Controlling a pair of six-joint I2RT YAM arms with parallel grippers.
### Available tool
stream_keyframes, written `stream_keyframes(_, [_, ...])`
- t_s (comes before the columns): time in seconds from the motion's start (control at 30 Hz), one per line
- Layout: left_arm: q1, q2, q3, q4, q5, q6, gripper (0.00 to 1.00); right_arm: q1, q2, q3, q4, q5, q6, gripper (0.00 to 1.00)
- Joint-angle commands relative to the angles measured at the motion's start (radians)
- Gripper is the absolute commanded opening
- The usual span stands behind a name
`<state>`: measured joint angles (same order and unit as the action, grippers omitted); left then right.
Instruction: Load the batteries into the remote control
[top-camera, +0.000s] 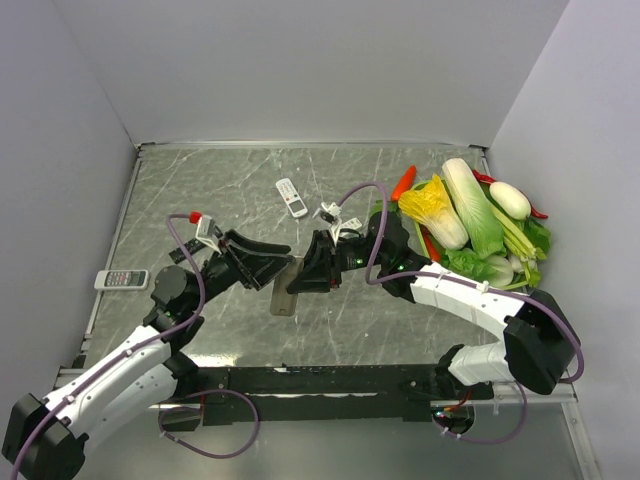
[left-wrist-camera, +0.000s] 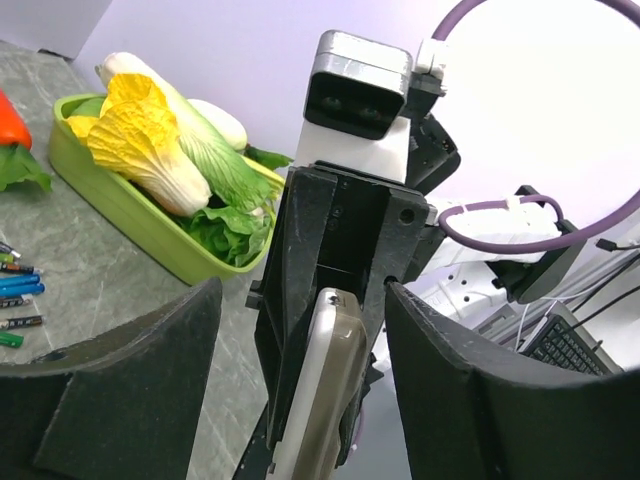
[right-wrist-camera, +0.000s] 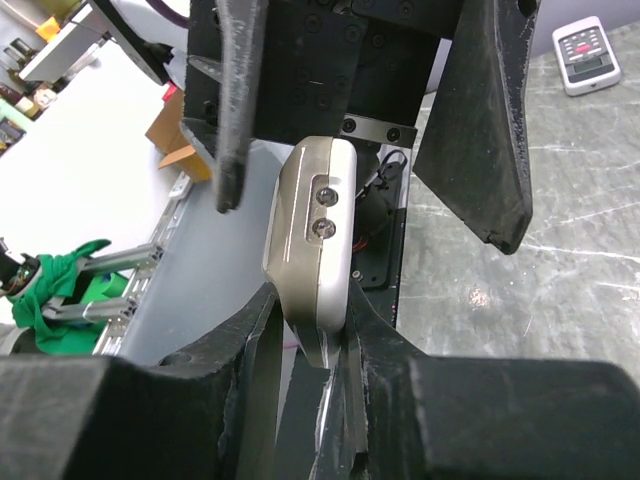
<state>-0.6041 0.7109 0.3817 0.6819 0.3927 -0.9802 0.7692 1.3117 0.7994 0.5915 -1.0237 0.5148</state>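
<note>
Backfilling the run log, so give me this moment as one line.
left gripper: open, flanking remote control | right gripper: shut on remote control | batteries: lying loose, ungripped

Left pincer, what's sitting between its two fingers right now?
The remote control, clamped by the right pincer. The left pincer stands open around it, clearest in the left wrist view.

Both my arms meet mid-frame over the grey bench (top-camera: 200, 190). My right fingers (top-camera: 308, 278) come in from the right, closed on the beige remote control (top-camera: 284, 296), its long side running up and down the frame. My left fingers (top-camera: 262, 250) are spread wide at its left side. A small white remote (top-camera: 291, 197) lies above centre, a second remote (top-camera: 121, 279) sits at the left edge, and vegetables (top-camera: 470, 210) are piled at upper right.
</note>
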Motion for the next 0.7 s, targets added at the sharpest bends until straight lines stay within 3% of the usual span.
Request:
stream_keyframes(0.0, [0.003,0.018,0.069,-0.025,0.035,0.037,0.7,0.002,-0.002,0.018,0.062,-0.021,-0.022,0.0])
stream_keyframes(0.17, [0.003,0.056,0.095,-0.059,0.115,0.072,0.67,0.004,0.0,0.03,0.036,-0.01,-0.029,0.0])
stream_keyframes(0.27, [0.003,0.07,0.103,-0.073,0.164,0.1,0.58,0.004,0.001,0.037,0.013,0.007,-0.033,0.0])
stream_keyframes(0.37, [0.003,0.071,0.111,-0.114,0.186,0.136,0.4,0.002,0.004,0.043,-0.013,0.031,-0.036,0.0])
stream_keyframes(0.4, [0.001,0.067,0.111,-0.129,0.186,0.143,0.27,0.004,0.007,0.046,-0.022,0.037,-0.036,0.0])
stream_keyframes(0.5, [0.001,0.044,0.103,-0.148,0.143,0.153,0.05,0.002,0.014,0.046,-0.012,0.059,-0.032,0.0])
stream_keyframes(0.6, [0.001,0.007,0.085,-0.173,0.028,0.132,0.01,0.002,0.017,0.026,0.046,0.07,-0.004,0.15])
stream_keyframes(0.63, [0.003,-0.017,0.076,-0.173,-0.007,0.121,0.01,0.002,0.017,0.009,0.066,0.071,0.016,0.3])
stream_keyframes(0.67, [0.001,-0.033,0.051,-0.167,-0.09,0.088,0.01,0.002,0.017,0.0,0.088,0.073,0.025,0.36])
